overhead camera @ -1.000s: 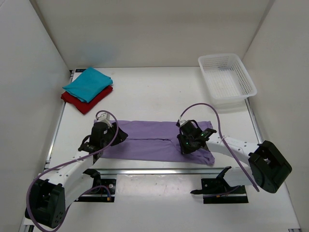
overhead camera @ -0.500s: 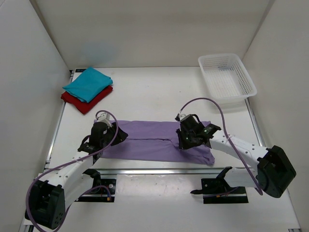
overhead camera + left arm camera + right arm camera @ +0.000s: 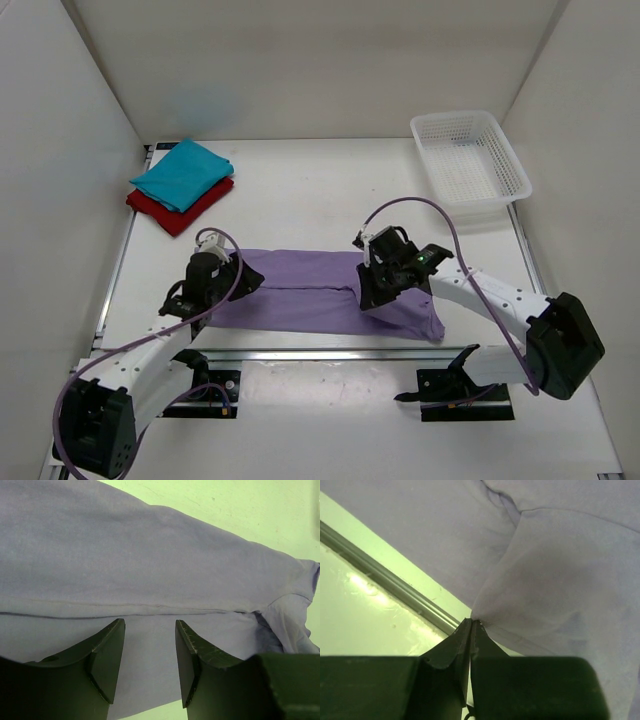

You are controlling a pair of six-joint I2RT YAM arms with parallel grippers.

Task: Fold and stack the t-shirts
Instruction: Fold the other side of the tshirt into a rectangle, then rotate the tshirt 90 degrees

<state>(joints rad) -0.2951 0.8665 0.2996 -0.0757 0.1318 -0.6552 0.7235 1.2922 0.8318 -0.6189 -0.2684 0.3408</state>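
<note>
The lavender t-shirt (image 3: 300,292) lies as a long band across the near middle of the table. My left gripper (image 3: 243,280) hovers over its left end. In the left wrist view that gripper (image 3: 150,622) is open, with only flat lavender t-shirt (image 3: 150,565) showing between the fingers. My right gripper (image 3: 372,290) is over the band's right part. Seen from the right wrist, it (image 3: 471,621) is shut on a pinched fold of the lavender t-shirt (image 3: 555,580), which pulls up to the tips. A folded teal t-shirt (image 3: 183,172) rests on a folded dark red t-shirt (image 3: 175,215) at the back left.
A white mesh basket (image 3: 470,160) stands at the back right corner. A metal rail (image 3: 330,352) runs along the table's near edge, just in front of the lavender cloth, and also shows as the rail (image 3: 385,585) in the right wrist view. White walls close in three sides.
My right gripper has closed fully on the lavender cloth and shifted left and away from the near edge, drawing the cloth with it. The left arm has barely moved.
</note>
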